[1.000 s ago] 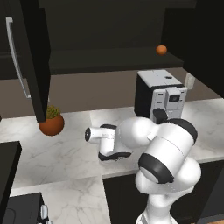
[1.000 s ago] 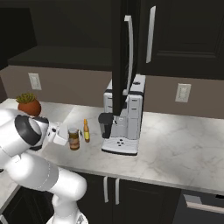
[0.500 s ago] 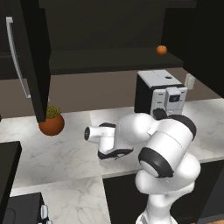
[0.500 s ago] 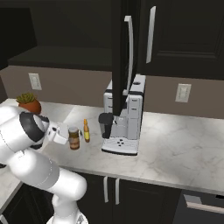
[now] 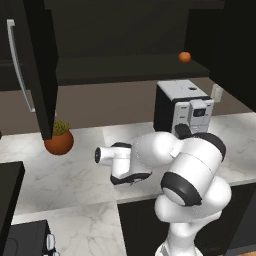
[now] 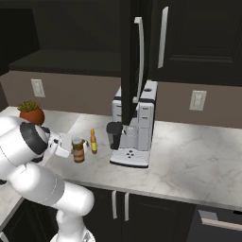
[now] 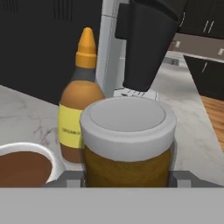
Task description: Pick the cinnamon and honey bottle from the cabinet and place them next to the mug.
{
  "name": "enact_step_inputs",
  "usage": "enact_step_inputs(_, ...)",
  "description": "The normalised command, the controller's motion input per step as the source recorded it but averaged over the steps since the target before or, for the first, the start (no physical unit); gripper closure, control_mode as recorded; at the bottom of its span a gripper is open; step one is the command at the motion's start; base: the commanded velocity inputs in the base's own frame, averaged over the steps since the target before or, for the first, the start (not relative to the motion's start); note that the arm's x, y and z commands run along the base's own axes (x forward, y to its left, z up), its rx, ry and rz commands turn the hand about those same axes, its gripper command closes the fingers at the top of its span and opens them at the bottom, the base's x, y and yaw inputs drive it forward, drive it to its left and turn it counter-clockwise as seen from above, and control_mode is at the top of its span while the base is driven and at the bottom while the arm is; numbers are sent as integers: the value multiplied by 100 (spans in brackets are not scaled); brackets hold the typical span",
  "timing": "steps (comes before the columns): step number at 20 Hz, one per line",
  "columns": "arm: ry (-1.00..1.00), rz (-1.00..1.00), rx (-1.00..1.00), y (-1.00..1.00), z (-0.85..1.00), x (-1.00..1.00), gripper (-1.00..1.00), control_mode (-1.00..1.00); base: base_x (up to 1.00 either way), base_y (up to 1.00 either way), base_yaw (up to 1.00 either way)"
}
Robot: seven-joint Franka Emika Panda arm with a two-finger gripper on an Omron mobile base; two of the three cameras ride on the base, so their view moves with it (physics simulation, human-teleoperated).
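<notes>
1. Gripping the cinnamon (image 7: 127, 144) by its sides, the pincer (image 6: 71, 147) has its jaws about half open around the jar, one dark tip at each flank.
2. Squat and cylindrical, the jar has translucent brown walls and a smooth pale lid.
3. Just behind it stands the honey bottle (image 7: 79, 109): slim, glossy amber, with a yellow label and a tapering orange nozzle.
4. Beside them sits the mug (image 7: 26, 168), white-rimmed, dark brown inside.
5. All three cluster near the front edge of the marbled white counter (image 6: 189, 160), left of the boxy coffee machine (image 6: 134, 130).
6. Overhead hangs the matte black cabinet (image 6: 127, 56), its door carrying a long silver handle.
</notes>
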Motion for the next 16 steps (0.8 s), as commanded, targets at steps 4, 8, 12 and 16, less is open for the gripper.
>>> enact_step_inputs(4, -1, 0, 0, 0, 0, 0, 100, -100, 0, 0, 0)
enact_step_inputs(8, -1, 0, 0, 0, 0, 0, 100, -100, 0, 0, 0)
enact_step_inputs(12, 0, 0, 0, 0, 0, 0, -100, -100, 0, 0, 0)
enact_step_inputs(16, 0, 0, 0, 0, 0, 0, -100, -100, 0, 0, 0)
